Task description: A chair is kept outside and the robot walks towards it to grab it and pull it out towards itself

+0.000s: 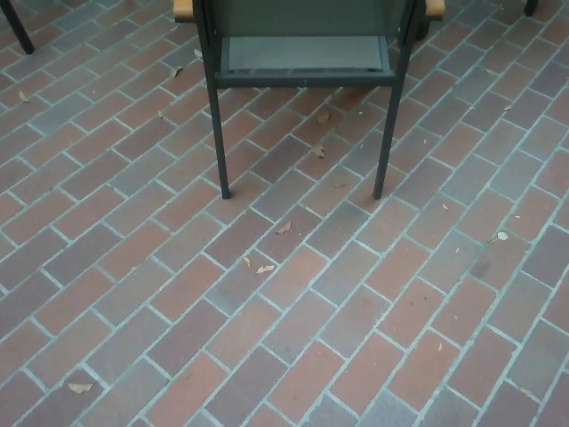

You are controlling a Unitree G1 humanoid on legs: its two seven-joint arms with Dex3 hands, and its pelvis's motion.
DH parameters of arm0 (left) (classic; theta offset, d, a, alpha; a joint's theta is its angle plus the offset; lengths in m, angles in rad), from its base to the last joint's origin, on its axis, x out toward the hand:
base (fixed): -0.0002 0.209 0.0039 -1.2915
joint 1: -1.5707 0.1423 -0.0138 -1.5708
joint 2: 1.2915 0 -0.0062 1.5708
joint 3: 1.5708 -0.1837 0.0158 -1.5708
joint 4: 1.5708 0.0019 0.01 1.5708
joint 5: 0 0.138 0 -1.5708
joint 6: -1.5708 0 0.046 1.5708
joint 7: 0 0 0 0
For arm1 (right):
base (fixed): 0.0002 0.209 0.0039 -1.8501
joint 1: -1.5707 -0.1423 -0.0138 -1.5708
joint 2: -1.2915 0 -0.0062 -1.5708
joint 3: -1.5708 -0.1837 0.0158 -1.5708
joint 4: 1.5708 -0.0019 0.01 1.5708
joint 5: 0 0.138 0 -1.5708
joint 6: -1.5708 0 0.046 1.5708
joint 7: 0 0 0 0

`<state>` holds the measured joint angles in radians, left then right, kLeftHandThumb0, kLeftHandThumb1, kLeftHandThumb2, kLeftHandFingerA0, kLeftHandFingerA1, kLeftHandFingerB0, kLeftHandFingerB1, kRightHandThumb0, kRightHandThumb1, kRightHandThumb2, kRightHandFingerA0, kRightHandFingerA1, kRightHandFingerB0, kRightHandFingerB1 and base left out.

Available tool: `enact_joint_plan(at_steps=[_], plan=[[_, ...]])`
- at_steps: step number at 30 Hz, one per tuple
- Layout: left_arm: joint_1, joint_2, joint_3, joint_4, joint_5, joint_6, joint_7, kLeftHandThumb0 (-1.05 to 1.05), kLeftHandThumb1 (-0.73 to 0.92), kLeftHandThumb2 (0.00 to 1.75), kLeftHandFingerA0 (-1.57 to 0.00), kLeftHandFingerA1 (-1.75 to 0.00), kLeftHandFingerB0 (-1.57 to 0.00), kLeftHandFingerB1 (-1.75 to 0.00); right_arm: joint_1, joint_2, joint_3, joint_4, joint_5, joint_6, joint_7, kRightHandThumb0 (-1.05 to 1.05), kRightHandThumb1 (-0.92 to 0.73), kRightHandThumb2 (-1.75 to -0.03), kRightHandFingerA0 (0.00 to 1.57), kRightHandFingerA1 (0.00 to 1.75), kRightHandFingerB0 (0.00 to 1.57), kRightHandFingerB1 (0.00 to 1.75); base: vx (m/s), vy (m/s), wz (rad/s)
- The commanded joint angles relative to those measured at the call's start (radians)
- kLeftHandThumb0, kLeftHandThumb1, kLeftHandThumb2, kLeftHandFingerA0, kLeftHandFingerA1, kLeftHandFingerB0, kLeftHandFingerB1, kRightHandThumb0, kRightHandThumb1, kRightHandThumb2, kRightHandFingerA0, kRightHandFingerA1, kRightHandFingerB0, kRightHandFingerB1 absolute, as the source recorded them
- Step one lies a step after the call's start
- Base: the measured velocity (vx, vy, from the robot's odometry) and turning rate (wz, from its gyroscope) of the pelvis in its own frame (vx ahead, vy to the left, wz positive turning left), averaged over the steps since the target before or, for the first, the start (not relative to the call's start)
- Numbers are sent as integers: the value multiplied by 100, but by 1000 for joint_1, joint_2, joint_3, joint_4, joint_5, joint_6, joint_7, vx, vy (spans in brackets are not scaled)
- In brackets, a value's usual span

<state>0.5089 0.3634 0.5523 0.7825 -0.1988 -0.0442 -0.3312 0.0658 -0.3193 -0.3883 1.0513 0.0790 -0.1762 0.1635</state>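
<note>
At the top centre of the head view stands the chair, cut off by the upper edge so that only its lower part shows. Frame is dark metal; the seat panel is grey-green and seen from above. Two legs are visible in full — left leg and right leg — both planted on the brick paving. Tan armrest ends show at each upper corner: one on picture left, one on picture right. Paving is laid in a diagonal pattern of red-brown and grey bricks, with a few dry leaves scattered in front of the chair. A separate dark leg of some other furniture crosses the top left corner. Neither robot hand appears — whether open or closed cannot be told.
</note>
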Motion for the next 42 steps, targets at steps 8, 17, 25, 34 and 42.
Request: enact_joint_plan(at_steps=[8, 17, 25, 34, 42], plan=[[1, 21, 60, 28, -96, -100, -135, -64, 39, 77, -12, -60, -7, -49, -15, -30, -52, 50, 69, -147, 60, -52, -32, -75, 0, 39, 0, 33, 0, 0, 0], [-2, 11, 75, -4, -136, -86, -144, -68, 47, 55, -11, -70, -15, -47, -12, -26, -57, 49, 77, -149, 63, -48, -47, -57, 6, 31, 7, 26, 12, 8, 0], [-35, -23, 104, -162, -197, 26, -102, -67, 49, 56, -15, -67, -23, -48, -16, -28, -43, 56, 70, -172, 57, -47, -32, -76, 0, 41, 0, 38, 81, 221, -25], [-69, -39, 81, -310, -218, 78, -102, -65, 38, 80, -20, -65, -26, -55, -55, -32, -28, 72, 69, -196, 52, -60, -34, -73, 3, 44, 3, 35, 177, 167, 7], [-84, -45, 72, -356, -206, 110, -61, -67, 50, 56, -18, -68, -27, -49, -55, -34, -34, 45, 84, -189, 59, -55, -33, -74, 2, 41, 2, 35, 258, -187, 11]])
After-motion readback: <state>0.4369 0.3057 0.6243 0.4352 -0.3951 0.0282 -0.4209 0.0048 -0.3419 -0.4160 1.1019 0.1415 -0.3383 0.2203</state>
